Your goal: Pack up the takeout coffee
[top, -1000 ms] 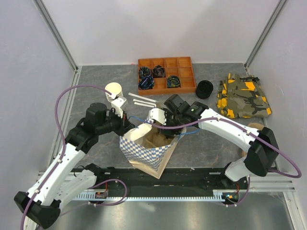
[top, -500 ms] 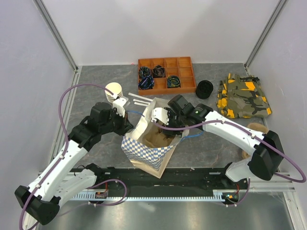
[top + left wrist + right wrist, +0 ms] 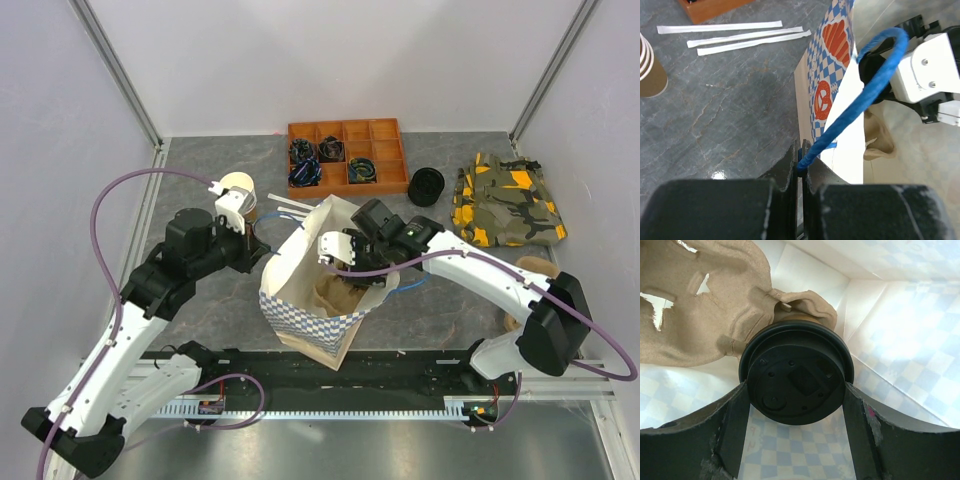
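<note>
Clasping the takeout coffee (image 3: 796, 385), a small tan kraft paper cup capped by a round black plastic lid, the right gripper (image 3: 796, 410) has its 2 fingers spread wide but pressed against opposite sides of the lid's rim. The cup sits low inside the blue-and-white checked paper bag (image 3: 300, 300), upright, its far side against the crumpled tan moulded-pulp carrier (image 3: 705, 315) lying in there. The left gripper (image 3: 801, 167) has its jaws pinched tight on the bag's blue cord handle (image 3: 865, 90), lifting that wall so the mouth gapes. I judge the cup to be light and easily crushed. Its thin paper wall would buckle under a hard squeeze, and whether it holds liquid cannot be told. The lid is hard, smooth plastic, probably slippery and only snapped on, so a pull there could pop it off. The stiffest place to hold is likely the rolled rim just under the lid, taken level from 2 sides. The bag itself is soft and would fold if nudged.
</note>
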Robot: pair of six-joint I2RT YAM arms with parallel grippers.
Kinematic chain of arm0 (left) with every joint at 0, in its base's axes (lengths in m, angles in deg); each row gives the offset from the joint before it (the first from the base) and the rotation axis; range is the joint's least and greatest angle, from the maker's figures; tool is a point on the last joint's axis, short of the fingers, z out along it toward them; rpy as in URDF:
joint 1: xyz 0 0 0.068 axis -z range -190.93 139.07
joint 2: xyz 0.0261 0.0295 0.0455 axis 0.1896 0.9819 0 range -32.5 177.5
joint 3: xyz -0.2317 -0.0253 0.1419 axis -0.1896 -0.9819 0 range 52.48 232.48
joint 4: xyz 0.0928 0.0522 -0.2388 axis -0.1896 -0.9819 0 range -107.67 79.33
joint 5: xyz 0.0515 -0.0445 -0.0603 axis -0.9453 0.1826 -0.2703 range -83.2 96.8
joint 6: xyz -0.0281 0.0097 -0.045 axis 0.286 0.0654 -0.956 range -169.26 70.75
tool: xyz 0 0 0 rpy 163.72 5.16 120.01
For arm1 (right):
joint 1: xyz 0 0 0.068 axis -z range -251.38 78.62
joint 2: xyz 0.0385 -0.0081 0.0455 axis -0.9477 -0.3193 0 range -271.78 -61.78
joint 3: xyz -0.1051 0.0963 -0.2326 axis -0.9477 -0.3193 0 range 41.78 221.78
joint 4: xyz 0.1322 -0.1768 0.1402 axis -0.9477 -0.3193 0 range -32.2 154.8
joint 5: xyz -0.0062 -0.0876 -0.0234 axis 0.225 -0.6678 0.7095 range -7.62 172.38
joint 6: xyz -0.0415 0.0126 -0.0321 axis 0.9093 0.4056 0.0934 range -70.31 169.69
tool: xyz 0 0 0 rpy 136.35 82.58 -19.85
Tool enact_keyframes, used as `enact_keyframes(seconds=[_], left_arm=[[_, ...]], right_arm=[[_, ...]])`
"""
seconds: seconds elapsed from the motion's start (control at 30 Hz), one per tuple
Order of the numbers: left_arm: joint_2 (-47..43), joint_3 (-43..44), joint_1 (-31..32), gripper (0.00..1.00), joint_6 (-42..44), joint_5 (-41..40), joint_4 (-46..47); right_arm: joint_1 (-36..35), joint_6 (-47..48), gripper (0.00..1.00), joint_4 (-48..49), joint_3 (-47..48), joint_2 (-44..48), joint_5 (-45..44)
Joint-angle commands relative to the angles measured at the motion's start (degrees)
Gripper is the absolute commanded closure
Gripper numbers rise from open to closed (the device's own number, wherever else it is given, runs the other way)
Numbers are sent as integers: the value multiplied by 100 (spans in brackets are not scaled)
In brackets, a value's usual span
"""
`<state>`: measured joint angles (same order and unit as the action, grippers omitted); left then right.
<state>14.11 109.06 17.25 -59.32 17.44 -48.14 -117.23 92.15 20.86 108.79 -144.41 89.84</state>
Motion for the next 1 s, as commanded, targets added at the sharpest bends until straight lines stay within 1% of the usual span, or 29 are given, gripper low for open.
enact_keyframes(seconds=[0.0,0.23,0.5,0.63,0.8,0.97], left_arm=[[-292,-24,-32,98,48,140,188],[-618,-437,-32,98,277,316,205],[-732,-753,-24,98,426,483,477],[-732,-824,-24,98,479,484,565],[-662,-868,-24,98,453,308,645],[-688,-903,-24,98,470,343,706]], right_arm=[[32,447,89,-738,146,-306,-87],[-47,720,88,-1072,655,-710,-324],[-39,773,88,-1626,1209,-1071,27],[-30,904,88,-1942,1534,-1352,18],[49,1010,89,-1899,1850,-1352,-26],[41,896,89,-1723,2097,-1352,-209]])
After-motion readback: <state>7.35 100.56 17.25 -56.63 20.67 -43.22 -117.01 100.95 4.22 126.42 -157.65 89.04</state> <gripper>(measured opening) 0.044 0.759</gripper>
